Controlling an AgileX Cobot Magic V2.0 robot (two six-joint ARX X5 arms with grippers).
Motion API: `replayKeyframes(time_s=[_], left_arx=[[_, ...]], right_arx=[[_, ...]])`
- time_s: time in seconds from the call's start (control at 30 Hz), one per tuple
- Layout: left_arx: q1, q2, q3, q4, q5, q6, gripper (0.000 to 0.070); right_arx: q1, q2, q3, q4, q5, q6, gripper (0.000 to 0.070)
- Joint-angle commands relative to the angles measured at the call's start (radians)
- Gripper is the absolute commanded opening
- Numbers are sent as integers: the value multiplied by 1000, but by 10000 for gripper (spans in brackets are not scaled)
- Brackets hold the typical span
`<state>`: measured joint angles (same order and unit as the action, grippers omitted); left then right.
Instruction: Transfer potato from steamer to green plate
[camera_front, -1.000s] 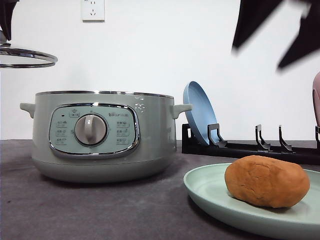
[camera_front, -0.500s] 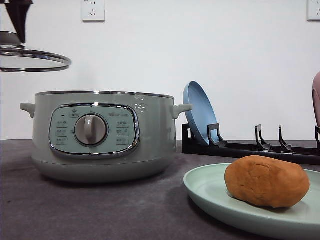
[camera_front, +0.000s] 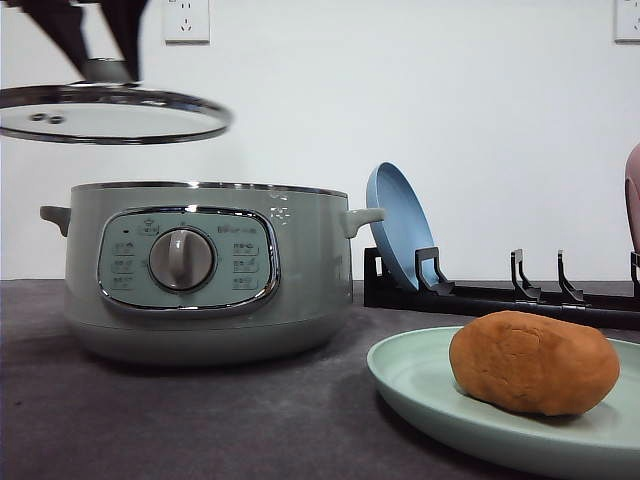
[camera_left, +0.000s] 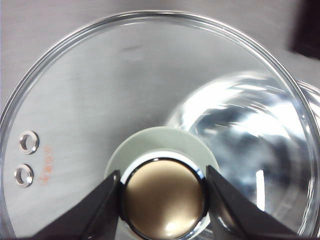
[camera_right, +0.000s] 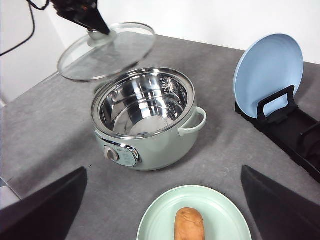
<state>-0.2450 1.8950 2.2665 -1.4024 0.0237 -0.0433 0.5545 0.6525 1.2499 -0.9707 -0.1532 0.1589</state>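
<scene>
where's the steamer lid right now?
The glass lid is held by its knob in the left gripper, in the air above the left side of the open steamer in the front view.

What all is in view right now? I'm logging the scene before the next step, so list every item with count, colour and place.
potato: 1, orange-brown, lying on the green plate
green plate: 1, pale mint, on the table in front of the rack
steamer: 1, sage green, open and empty, on the table
glass lid: 1, clear with green knob, held in the air above the steamer's left side
blue plate: 1, standing on edge in the rack
rack: 1, black, behind the green plate
table: 1, grey
wall sockets: 2, white, on the wall
left tool: shut on the lid knob
right tool: open, above the green plate
</scene>
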Motion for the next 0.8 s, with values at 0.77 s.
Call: replayKeyframes(time_s=[0.77], left_arx=[[-285, -17, 26, -2, 1, 1, 3]], right_arx=[[4, 5, 11, -55, 4, 13, 622]])
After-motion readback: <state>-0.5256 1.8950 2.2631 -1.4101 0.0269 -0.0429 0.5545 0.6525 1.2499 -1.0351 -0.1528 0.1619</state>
